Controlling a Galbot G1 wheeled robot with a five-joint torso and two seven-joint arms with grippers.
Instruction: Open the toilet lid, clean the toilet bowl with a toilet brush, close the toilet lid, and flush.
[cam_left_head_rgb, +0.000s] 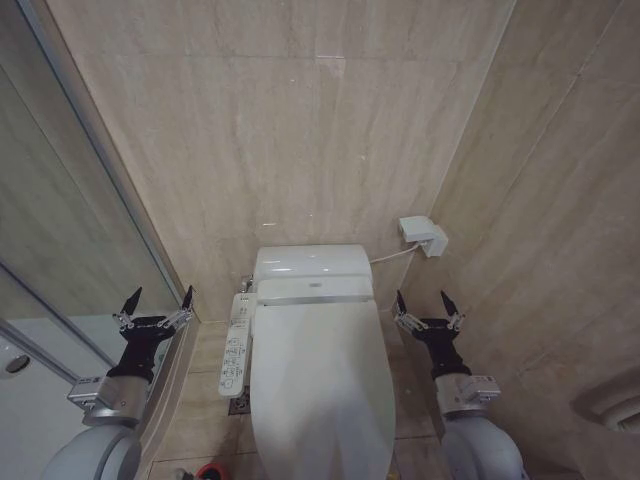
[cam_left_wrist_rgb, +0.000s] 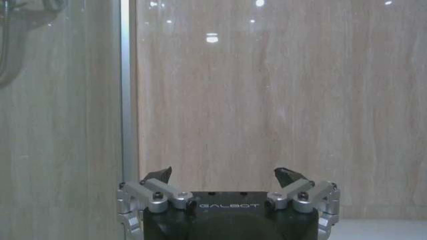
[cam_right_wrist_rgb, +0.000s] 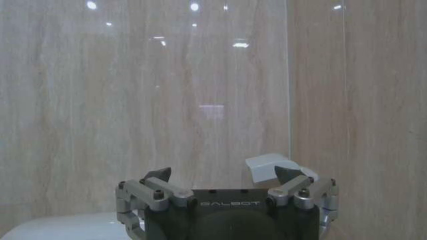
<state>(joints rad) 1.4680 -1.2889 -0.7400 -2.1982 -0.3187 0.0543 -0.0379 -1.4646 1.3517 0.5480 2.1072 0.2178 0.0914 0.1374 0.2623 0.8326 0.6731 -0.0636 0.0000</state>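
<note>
The toilet lid (cam_left_head_rgb: 320, 385) is a smooth white oval lying shut, flat over the toilet bowl, which is hidden beneath it. A white side control panel (cam_left_head_rgb: 236, 345) runs along the toilet's left edge. My left gripper (cam_left_head_rgb: 160, 297) hovers open to the left of the toilet, near the glass, holding nothing. To the right of the lid my right gripper (cam_left_head_rgb: 422, 300) is open and empty as well. Both point at the back wall, as the left gripper (cam_left_wrist_rgb: 227, 174) and right gripper (cam_right_wrist_rgb: 227, 174) show in their wrist views. The toilet brush is out of view.
A glass shower screen (cam_left_head_rgb: 60, 230) with a metal frame stands close on the left. Beige tiled walls close in behind and to the right. A white wall box (cam_left_head_rgb: 425, 236) with a cable sits right of the tank. A small red object (cam_left_head_rgb: 208, 472) is at the floor's near edge.
</note>
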